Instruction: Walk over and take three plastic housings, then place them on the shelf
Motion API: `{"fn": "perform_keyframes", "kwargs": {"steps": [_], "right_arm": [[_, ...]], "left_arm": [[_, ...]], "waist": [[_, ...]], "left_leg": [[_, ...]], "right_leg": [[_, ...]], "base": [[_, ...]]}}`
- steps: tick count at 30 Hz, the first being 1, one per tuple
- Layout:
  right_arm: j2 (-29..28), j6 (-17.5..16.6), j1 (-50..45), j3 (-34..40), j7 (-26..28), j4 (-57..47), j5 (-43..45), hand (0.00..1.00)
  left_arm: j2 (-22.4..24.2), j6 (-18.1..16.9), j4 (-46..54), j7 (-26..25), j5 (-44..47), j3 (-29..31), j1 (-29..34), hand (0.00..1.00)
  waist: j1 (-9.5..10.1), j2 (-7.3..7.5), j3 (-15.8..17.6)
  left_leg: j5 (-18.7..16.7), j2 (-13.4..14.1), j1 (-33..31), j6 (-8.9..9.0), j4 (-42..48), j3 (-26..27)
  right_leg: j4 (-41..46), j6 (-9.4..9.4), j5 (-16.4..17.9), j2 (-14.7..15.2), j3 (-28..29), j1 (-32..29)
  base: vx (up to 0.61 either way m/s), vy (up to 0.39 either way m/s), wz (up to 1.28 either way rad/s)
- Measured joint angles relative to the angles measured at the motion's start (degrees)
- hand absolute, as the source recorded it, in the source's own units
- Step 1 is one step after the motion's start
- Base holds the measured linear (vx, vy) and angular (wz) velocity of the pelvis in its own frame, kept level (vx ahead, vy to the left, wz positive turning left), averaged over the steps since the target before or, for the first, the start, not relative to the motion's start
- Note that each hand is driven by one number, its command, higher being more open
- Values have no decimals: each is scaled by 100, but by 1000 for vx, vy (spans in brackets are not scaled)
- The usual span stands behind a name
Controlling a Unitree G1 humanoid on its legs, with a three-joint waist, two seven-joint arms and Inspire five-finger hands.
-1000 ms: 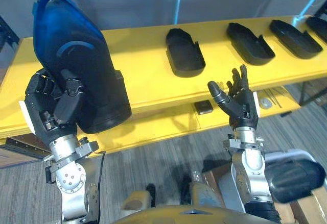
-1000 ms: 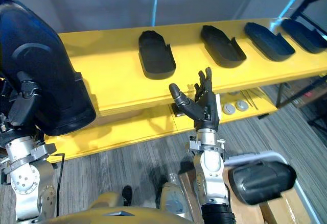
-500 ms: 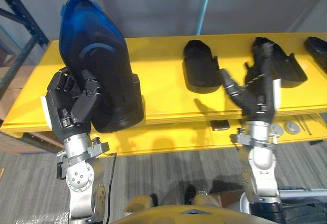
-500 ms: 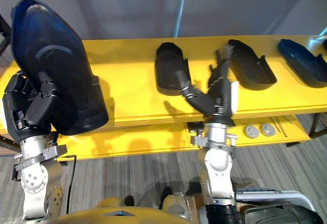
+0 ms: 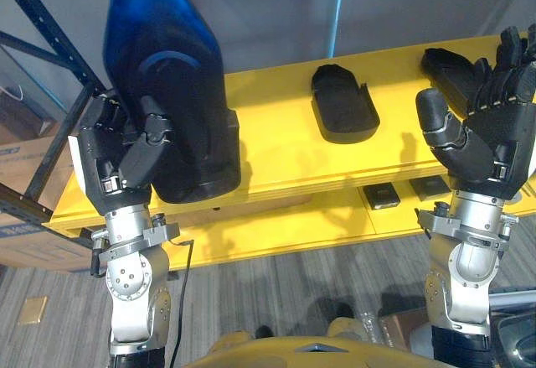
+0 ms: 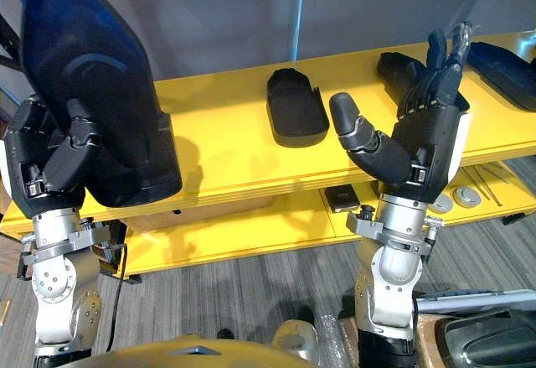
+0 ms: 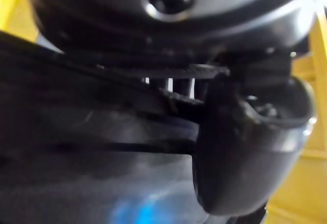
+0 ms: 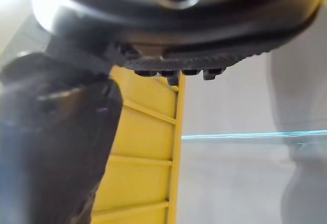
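The left hand (image 5: 117, 154) is gripping a large dark housing (image 5: 172, 91), its fingers curling round the housing's lower left side and its thumb (image 7: 245, 147) pressing flat against the shell. The left arm is rising straight from below with the wrist upright, so the housing is standing on end, narrow blue-tinted tip uppermost and broad end lowest. The housing is hanging in front of the left end of the yellow shelf (image 5: 276, 150), its broad end level with the shelf's front edge; whether it is touching the board cannot be told.

The right hand (image 6: 423, 146) is holding nothing. Its fingers (image 6: 440, 75) are pointing straight up, close side by side, while the thumb (image 6: 356, 133) is sticking out towards the left hand, leaving the palm wide open. The right forearm is standing vertical, and the hand is hovering before the right part of the shelf, touching nothing.

On the shelf's top board a second housing (image 6: 296, 106) is lying hollow side up near the middle, between front and back edges. A third housing (image 6: 402, 70) is lying further right, partly behind the raised fingers, and a fourth housing (image 6: 511, 62) is lying towards the right end. On the lower board, a small dark square part (image 6: 342, 196) is resting near the front edge.
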State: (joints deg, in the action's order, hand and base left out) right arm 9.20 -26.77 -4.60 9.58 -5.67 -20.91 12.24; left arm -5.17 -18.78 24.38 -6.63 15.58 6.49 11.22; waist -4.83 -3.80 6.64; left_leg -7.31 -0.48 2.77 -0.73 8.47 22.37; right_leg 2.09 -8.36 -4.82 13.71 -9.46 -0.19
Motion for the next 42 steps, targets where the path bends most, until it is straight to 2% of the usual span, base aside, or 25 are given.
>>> {"fn": "perform_keyframes", "kwargs": {"steps": [4, 5, 8, 11, 13, 15, 18, 20, 22, 24, 27, 30, 34, 37, 42], "right_arm": [[0, 61, 4, -156, 116, 23, -14, 100], [0, 193, 3, -192, 168, 23, -20, 100], [2, 383, 3, -221, 289, 31, -16, 100], [17, 555, 2, -228, 534, 130, -5, 100], [22, 739, 5, -280, 809, 163, 4, 100], [29, 933, 7, -422, 859, 205, 29, 100], [28, 1217, -95, -500, 319, 409, -293, 100], [-19, 1365, -360, -395, -98, 591, -299, 100], [-140, 1585, -756, -171, -368, 891, -320, 100], [-177, 1703, -1129, 39, -380, 1064, -382, 100], [-192, 1938, -1636, 150, -92, 1374, -224, 100], [-189, 2022, -2051, -105, 251, 1729, -250, 100], [-193, 2015, -2220, -489, 286, 2403, -266, 100], [-185, 2011, -2238, -569, 206, 2897, -319, 100], [-171, 1969, -2181, -604, 119, 3471, -531, 100]], "left_arm": [[-40, 468, -2, 256, 210, -9, -77, 0], [-58, 673, -18, 258, 306, -9, -164, 0], [-60, 953, -34, 161, 538, -9, -298, 0], [-79, 1193, -466, -147, 1002, 9, -666, 0], [-156, 1259, -1223, -646, 1350, 107, -1128, 0], [-205, 1260, -1791, -1072, 1385, 358, -1427, 0], [-259, 1258, -2223, -1620, 1589, 685, -1705, 0], [-270, 1258, -2220, -1820, 1647, 752, -1785, 0], [-491, 1289, -2216, -2043, 1833, 900, -1853, 0], [-700, 1421, -2239, -2119, 1952, 1129, -1978, 0], [-1185, 1583, -2773, -2115, 2239, 1508, -2513, 0], [-1648, 1820, -3290, -1904, 2297, 1582, -2928, 0], [-1786, 2140, -3579, -1467, 2306, 1568, -3003, 0], [-1850, 2357, -4137, -1199, 2335, 1428, -3186, 0], [-2066, 2769, -4788, -771, 2868, 1076, -3189, 0]], "waist": [[-20, 4, 1], [-18, 19, 10], [-31, 32, 17], [-43, 46, 24], [-97, 77, 43], [-183, 145, 77], [-354, 256, 131], [-369, 246, 154], [-509, 127, 231], [-626, 10, 299], [-760, -106, 383], [-852, -113, 445], [-975, -141, 541], [-956, -190, 603], [-943, -165, 719]], "left_leg": [[88, -88, 65, 15, -332, 58], [118, -93, 65, 30, -386, 50], [179, -91, 69, 34, -471, 9], [262, -70, 87, -12, -472, -14], [263, -48, 129, -14, -475, 9], [246, -19, 179, 9, -484, 104], [217, -1, 162, 47, -503, 241], [209, -1, 154, 57, -545, 334], [205, 1, 154, 61, -574, 434], [205, 10, 155, 61, -582, 504], [201, 65, 196, 67, -590, 589], [197, 142, 240, 83, -607, 702], [207, 162, 256, 142, -675, 745], [157, 166, 203, 231, -673, 732], [239, 185, 160, 202, -602, 681]], "right_leg": [[-291, 55, -139, 8, -4, 46], [-313, 67, -150, 6, -33, 43], [-315, 72, -146, -5, -93, 41], [-315, 44, -169, -41, -125, 61], [-317, 48, -168, -75, -87, 78], [-319, 52, -166, -113, 29, 69], [-315, 61, -161, -146, 178, -43], [-313, 61, -160, -165, 285, -123], [-312, 65, -156, -187, 371, -187], [-302, 74, -149, -208, 464, -243], [-280, 96, -136, -280, 595, -279], [-109, 171, -67, -340, 706, -387], [50, 223, 15, -381, 782, -478], [104, 231, 24, -379, 792, -546], [393, 241, 148, -377, 767, -695]], "base": [[-61, 31, -6], [-42, 4, 6], [-9, -11, 9], [36, -20, 6], [27, -20, -7], [0, -17, -27], [-16, -11, -25], [2, -5, -25], [32, -3, -18], [26, -14, -19], [9, -40, -25], [-35, -43, -22], [-70, -45, -8], [-62, -27, 1], [12, -29, 5]]}}
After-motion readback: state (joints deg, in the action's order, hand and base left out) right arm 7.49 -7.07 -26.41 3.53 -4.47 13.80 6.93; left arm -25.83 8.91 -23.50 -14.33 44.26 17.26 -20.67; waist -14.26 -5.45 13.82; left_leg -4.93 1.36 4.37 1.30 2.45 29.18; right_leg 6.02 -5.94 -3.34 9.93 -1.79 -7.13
